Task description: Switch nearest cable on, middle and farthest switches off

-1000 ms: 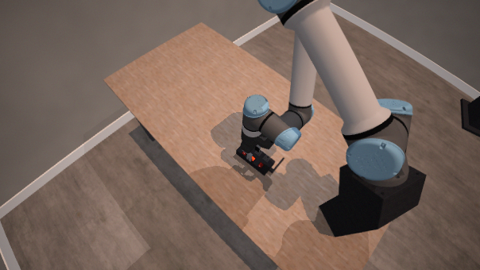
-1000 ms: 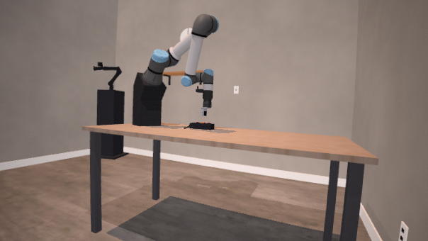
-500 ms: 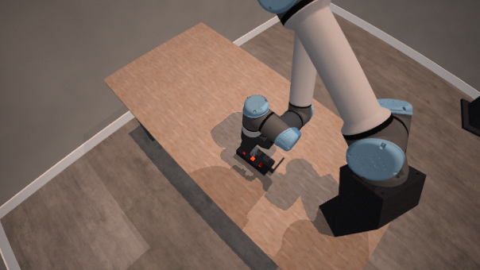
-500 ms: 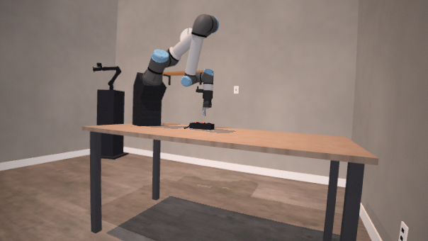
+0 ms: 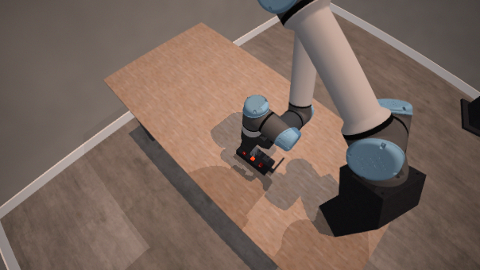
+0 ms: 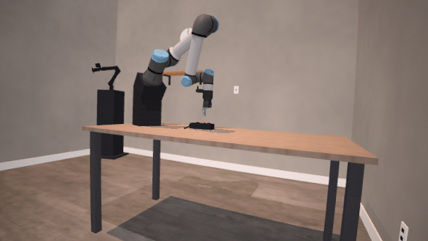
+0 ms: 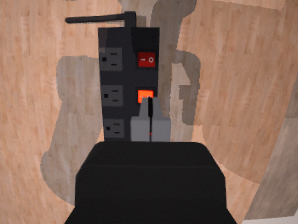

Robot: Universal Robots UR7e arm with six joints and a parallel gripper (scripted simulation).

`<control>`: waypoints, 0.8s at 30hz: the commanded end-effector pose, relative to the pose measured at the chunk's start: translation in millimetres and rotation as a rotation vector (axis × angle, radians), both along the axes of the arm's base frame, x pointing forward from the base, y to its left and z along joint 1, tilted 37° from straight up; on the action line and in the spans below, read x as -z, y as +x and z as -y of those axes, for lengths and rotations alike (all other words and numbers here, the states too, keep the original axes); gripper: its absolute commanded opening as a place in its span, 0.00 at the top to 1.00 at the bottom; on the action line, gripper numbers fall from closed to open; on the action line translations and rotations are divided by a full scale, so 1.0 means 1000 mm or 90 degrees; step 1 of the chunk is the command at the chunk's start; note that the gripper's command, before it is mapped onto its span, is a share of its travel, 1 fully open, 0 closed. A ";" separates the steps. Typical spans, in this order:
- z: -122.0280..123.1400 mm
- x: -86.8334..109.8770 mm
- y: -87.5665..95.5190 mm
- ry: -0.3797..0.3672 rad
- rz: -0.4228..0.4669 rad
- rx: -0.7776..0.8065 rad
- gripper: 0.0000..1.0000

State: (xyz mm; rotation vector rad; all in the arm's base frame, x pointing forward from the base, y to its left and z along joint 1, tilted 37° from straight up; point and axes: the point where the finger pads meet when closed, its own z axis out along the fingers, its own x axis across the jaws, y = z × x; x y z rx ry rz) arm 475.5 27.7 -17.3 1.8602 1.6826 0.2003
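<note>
A black power strip [image 5: 267, 167] [image 6: 202, 125] [image 7: 109, 90] lies flat on the wooden table [image 5: 179, 79] [image 6: 283, 142] [image 7: 40, 96], right way up. Its cable [image 7: 93, 19] [image 5: 279, 163] leaves at the end far from the camera in the wrist view. The switch nearest the cable [image 7: 147, 60] looks dark red. The middle switch [image 7: 145, 94] glows bright orange. The farthest switch is hidden behind my fingers. My gripper [image 7: 150, 107] [image 6: 204, 113] [image 5: 251, 151] is shut and empty, pointing straight down, a little above the strip, with its tips over the middle switch.
The arm's black pedestal [image 5: 373, 202] [image 6: 147, 99] stands at the table's end near the strip. A second black pedestal [image 6: 110, 106] with a small arm stands on the floor beyond it. The table's long front edge [image 5: 187, 175] runs well away from the strip.
</note>
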 end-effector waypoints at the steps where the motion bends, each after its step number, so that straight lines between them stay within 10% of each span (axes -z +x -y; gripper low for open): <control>1: 0.000 0.000 0.000 0.000 0.001 0.000 1.00; 24: 0.002 0.004 0.003 0.000 0.001 0.000 1.00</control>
